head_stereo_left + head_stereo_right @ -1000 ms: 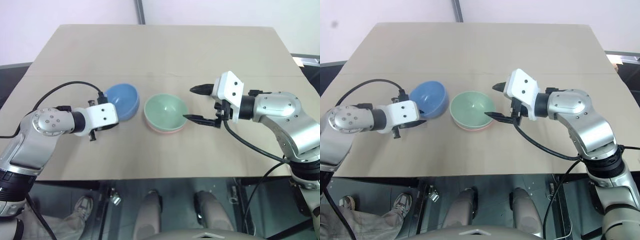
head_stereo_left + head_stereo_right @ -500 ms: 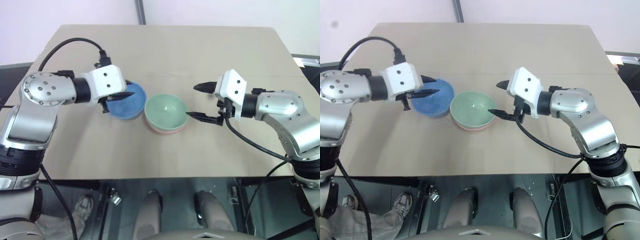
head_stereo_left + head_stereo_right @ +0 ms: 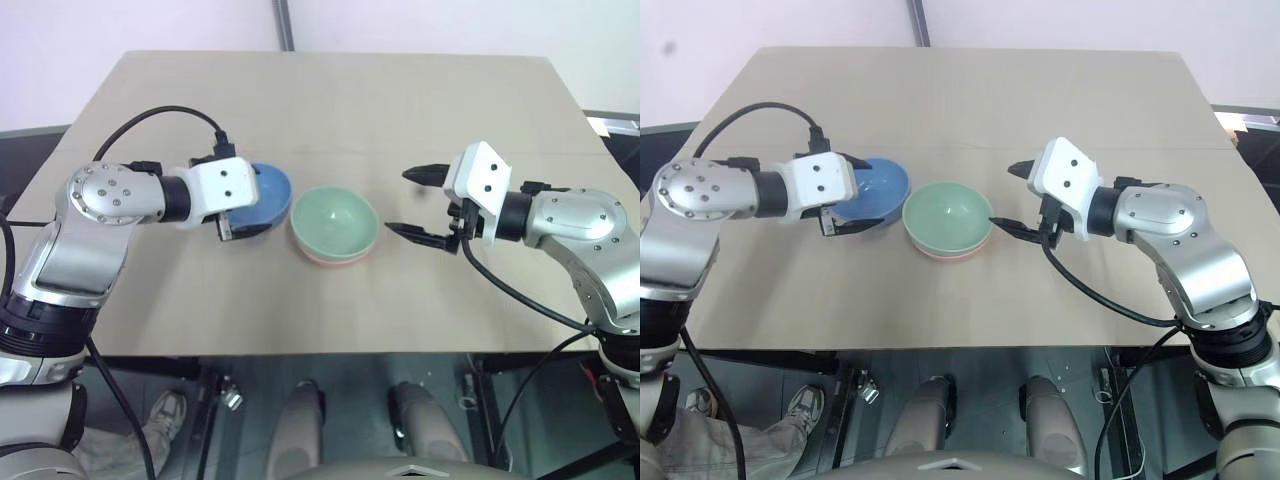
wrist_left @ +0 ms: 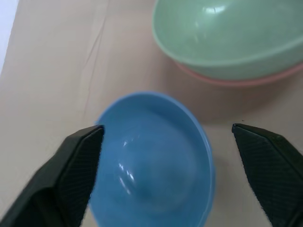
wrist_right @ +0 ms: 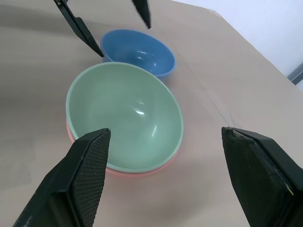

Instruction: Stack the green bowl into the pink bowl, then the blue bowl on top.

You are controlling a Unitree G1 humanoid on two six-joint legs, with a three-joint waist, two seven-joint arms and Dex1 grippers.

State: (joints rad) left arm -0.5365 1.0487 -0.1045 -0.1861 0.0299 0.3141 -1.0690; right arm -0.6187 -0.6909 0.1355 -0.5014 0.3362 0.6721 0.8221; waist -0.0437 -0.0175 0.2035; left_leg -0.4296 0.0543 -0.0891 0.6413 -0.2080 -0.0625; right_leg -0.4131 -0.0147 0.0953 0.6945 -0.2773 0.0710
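Both pincers are wide open and hold nothing. One, the left gripper [image 4: 175, 156], hangs right over the blue bowl [image 3: 262, 197], with a finger on each side of it. The right gripper [image 3: 418, 203] waits beside the green bowl [image 3: 334, 221]. That green bowl already sits inside the pink bowl [image 5: 94, 166]. The blue bowl stands on the table [image 3: 330, 100], touching or almost touching the stack. If the fingers shut on the smooth rim badly, the blue bowl could slip, tip, or bump the stack sideways.

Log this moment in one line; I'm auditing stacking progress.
green bowl: nested in pink bowl | blue bowl: on table, unheld | left gripper: open
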